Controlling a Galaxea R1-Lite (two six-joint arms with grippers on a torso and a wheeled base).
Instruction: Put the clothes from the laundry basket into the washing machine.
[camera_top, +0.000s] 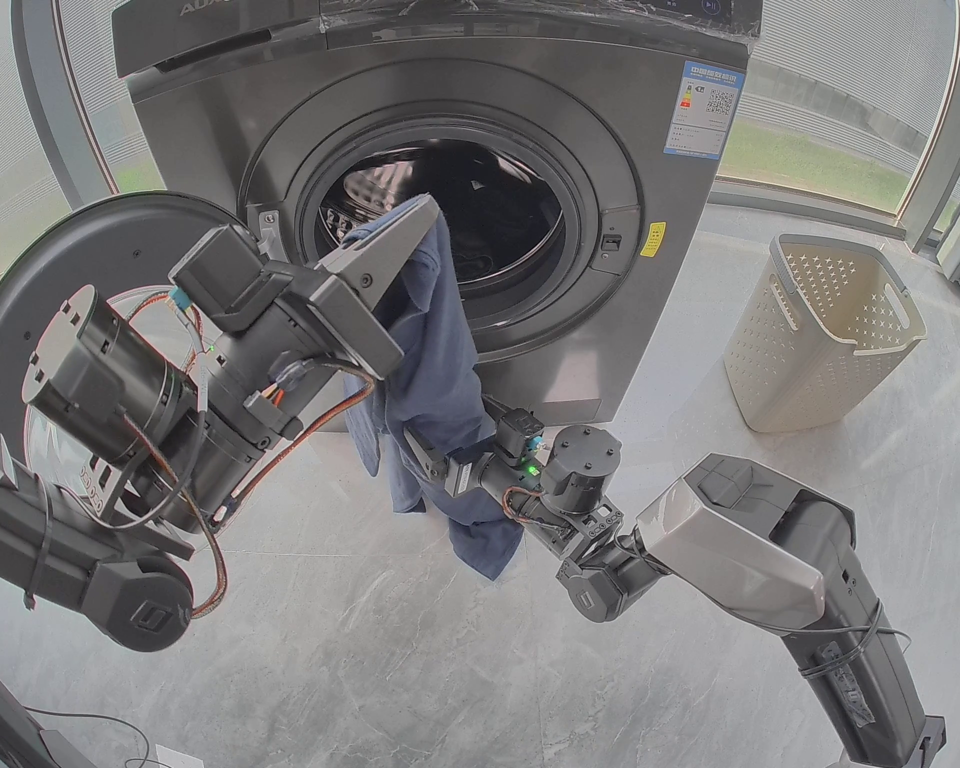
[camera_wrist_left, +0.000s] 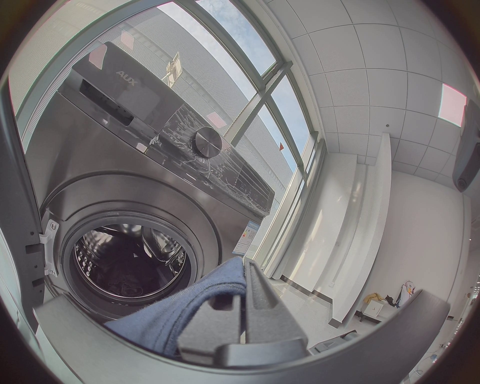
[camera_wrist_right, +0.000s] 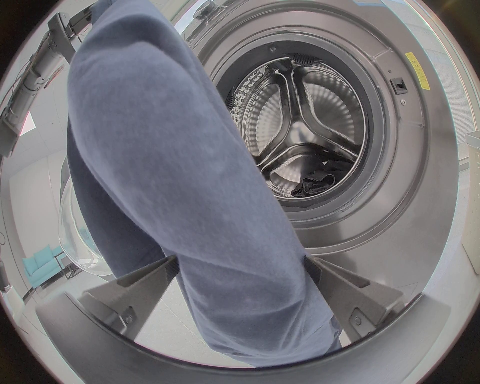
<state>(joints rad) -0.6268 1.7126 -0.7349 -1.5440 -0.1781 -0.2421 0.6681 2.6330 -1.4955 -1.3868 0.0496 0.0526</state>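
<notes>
A blue garment hangs in front of the open washing machine. My left gripper is shut on the garment's top edge, just before the drum opening; in the left wrist view the cloth bunches beside the closed fingers. My right gripper sits lower, open, with the hanging cloth passing between its spread fingers. A dark garment lies inside the drum. The cream laundry basket stands on the floor to the right and looks empty.
The machine's round door is swung open at the left, behind my left arm. Grey tiled floor stretches in front of the machine. Windows run behind and to the right of it.
</notes>
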